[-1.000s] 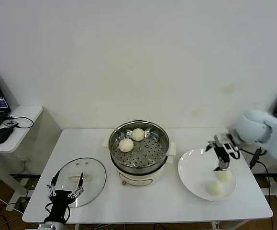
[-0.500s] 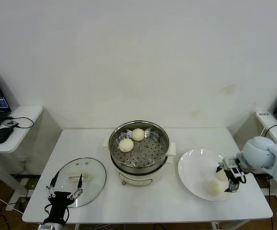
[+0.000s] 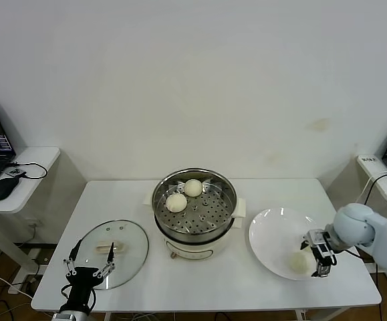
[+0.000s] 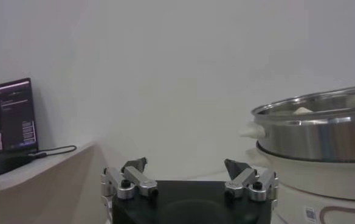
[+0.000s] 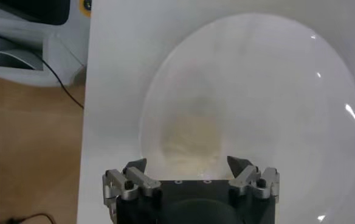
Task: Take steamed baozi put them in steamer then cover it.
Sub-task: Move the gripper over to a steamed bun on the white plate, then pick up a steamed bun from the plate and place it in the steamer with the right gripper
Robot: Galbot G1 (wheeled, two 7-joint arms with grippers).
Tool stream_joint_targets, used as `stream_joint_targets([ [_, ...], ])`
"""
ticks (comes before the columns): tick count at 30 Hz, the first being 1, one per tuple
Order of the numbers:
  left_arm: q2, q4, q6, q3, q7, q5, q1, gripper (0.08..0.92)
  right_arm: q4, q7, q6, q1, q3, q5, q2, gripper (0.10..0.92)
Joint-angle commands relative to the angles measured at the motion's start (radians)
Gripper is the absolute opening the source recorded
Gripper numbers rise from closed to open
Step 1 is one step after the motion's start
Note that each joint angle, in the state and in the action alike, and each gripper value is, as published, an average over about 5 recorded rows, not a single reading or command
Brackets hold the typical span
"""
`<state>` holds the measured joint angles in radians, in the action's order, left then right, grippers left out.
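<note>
The steamer (image 3: 194, 215) stands mid-table with two baozi (image 3: 176, 202) (image 3: 192, 188) in its steel basket. Two more baozi (image 3: 298, 262) lie on the white plate (image 3: 272, 234) at the right. My right gripper (image 3: 317, 253) hangs low over the plate's right front part, open, right beside one bun. In the right wrist view a blurred baozi (image 5: 189, 141) lies just ahead between the open fingertips of the right gripper (image 5: 188, 164). The glass cover (image 3: 116, 241) lies flat on the table at the left. My left gripper (image 3: 89, 262) waits open at its front edge.
The plate sits close to the table's right front corner (image 3: 373, 294). A side table with a mouse (image 3: 3, 189) and laptop stands at the far left. In the left wrist view the steamer (image 4: 323, 131) rises off to one side of the left gripper (image 4: 185, 167).
My right gripper has swung from above the plate's far right side down toward its front right, and now sits low beside a bun. The left arm has not moved.
</note>
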<state>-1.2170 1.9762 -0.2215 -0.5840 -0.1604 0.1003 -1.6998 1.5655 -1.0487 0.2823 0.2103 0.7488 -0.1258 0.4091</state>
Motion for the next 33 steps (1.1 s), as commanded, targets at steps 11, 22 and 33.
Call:
stream_joint_targets([
  [11,-0.002,-0.006,-0.002,-0.002,0.000,-0.004,0.003,0.823,-0.060,0.007,0.005,0.030,-0.022,-0.012,0.055,0.722],
  [22,-0.002,-0.005,-0.002,0.000,0.000,-0.004,0.005,0.823,-0.057,-0.006,0.007,0.021,-0.025,-0.007,0.053,0.631],
  [33,0.007,-0.003,-0.001,0.003,0.002,-0.002,0.009,0.823,-0.020,-0.035,0.014,-0.203,0.034,0.082,0.028,0.602],
])
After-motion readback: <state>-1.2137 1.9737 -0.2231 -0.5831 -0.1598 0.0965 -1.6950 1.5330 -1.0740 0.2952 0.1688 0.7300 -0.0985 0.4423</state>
